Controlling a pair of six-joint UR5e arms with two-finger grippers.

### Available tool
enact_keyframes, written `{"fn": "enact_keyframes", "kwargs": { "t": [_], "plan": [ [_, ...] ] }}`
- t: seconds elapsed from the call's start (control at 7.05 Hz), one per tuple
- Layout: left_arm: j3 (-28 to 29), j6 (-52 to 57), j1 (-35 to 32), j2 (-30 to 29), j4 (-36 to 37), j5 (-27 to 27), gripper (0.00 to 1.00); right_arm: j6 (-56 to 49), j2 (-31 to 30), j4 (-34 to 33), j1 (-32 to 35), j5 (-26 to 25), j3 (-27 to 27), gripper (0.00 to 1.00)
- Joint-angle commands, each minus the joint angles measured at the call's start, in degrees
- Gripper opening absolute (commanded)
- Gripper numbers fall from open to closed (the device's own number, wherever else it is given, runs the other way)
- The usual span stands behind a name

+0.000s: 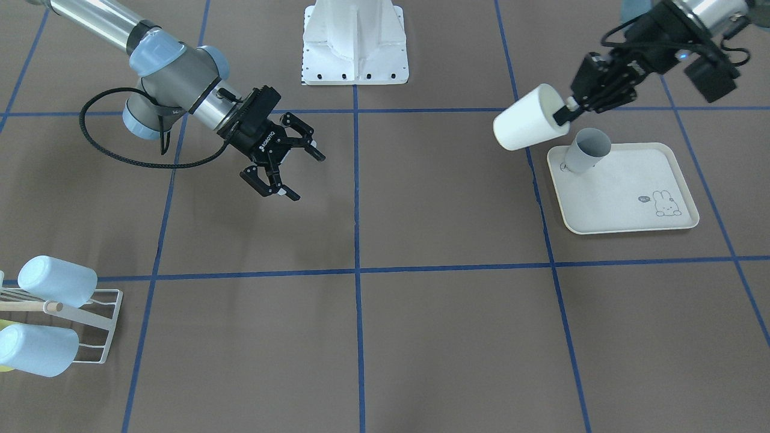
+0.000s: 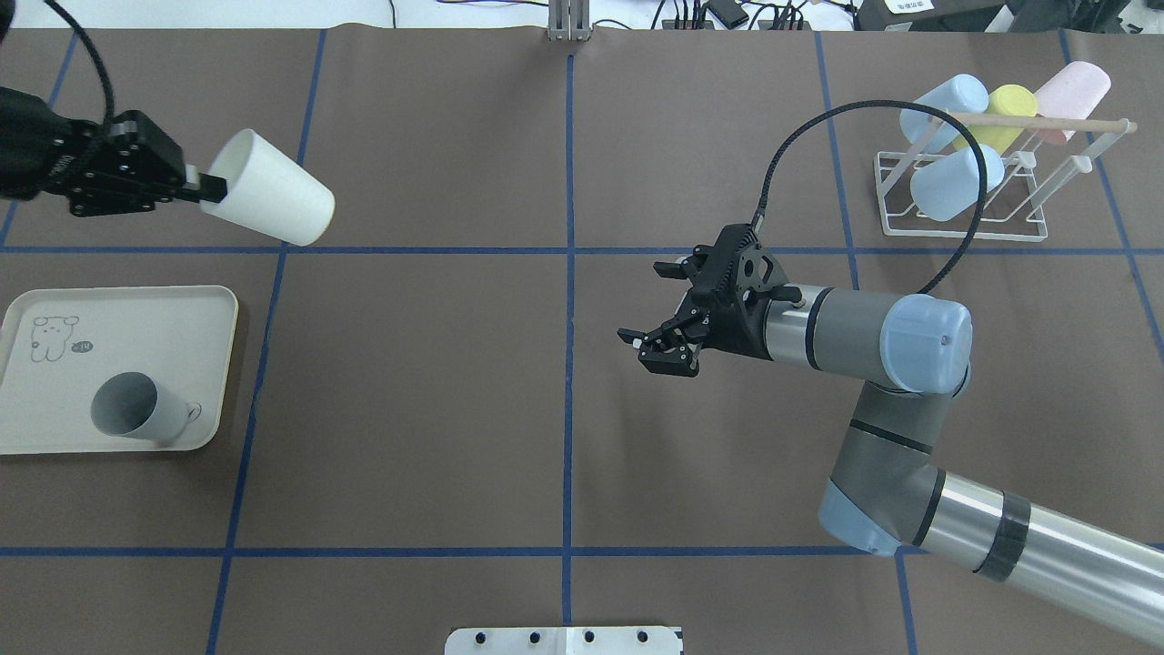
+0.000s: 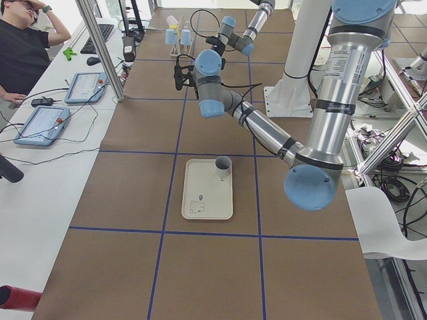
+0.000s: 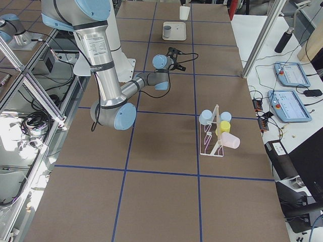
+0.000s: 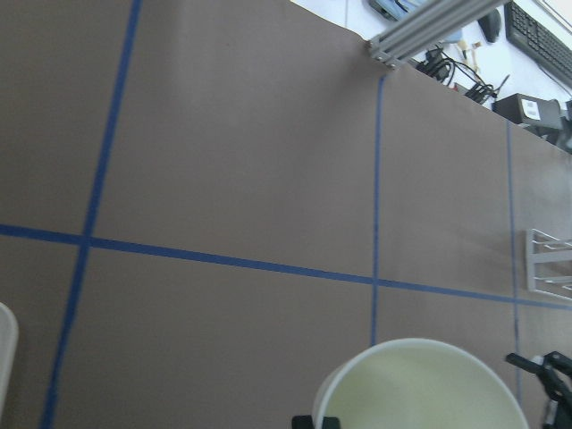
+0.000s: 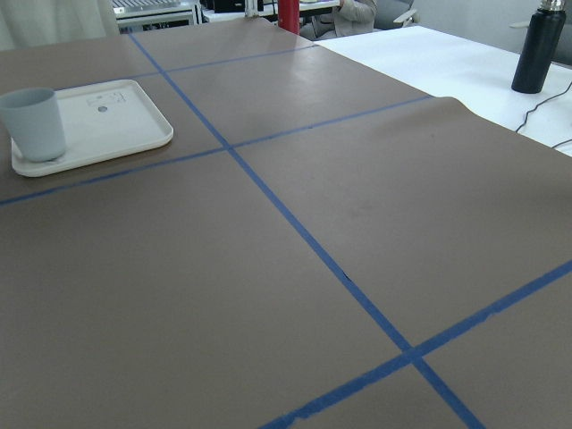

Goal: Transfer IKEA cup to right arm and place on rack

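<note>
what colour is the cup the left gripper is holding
White. The cup shows best in the overhead view.

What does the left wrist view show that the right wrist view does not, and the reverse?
Only the left wrist view shows the white plastic cup, gripped at its rim by the left hand, and a corner of the white wire rack. Only the right wrist view shows the grey cup upright on the cream tray and a black bottle. Both show the brown table cover with blue tape lines.

Table (image 2: 409,409) lies bare between left gripper (image 2: 211,186) and right gripper (image 2: 644,305); cups (image 2: 955,182) crowd the rack (image 2: 964,232).
</note>
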Motion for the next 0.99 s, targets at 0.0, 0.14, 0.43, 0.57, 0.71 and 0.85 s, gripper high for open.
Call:
{"fn": "enact_keyframes", "kwargs": {
  "t": [0.0,0.14,0.43,0.57,0.71,0.85],
  "plan": [
    [0.7,-11.1,13.0,-8.3,-1.0,10.8,0.00,1.8,0.0,6.9,-0.8,-2.4,-1.9,0.99],
    [2.1,-11.9,15.5,-10.3,-1.0,14.0,0.00,2.3,0.3,8.8,-1.8,-3.1,-1.8,0.99],
    [2.9,-11.9,16.5,-11.0,-1.1,14.4,0.00,2.3,2.8,8.8,-2.8,-3.2,-1.7,0.99],
    [3.1,-11.8,17.5,-11.0,-1.1,14.4,0.00,2.3,4.3,8.8,-3.1,-3.2,-1.6,0.99],
    [4.0,-11.7,18.2,-11.1,-1.1,14.4,0.00,2.2,5.5,8.8,-4.1,-3.1,-1.4,0.99],
    [4.8,-11.4,18.6,-11.1,-1.2,14.4,0.00,1.6,5.4,8.9,-4.9,-3.1,-1.5,0.99]
  ]
}}
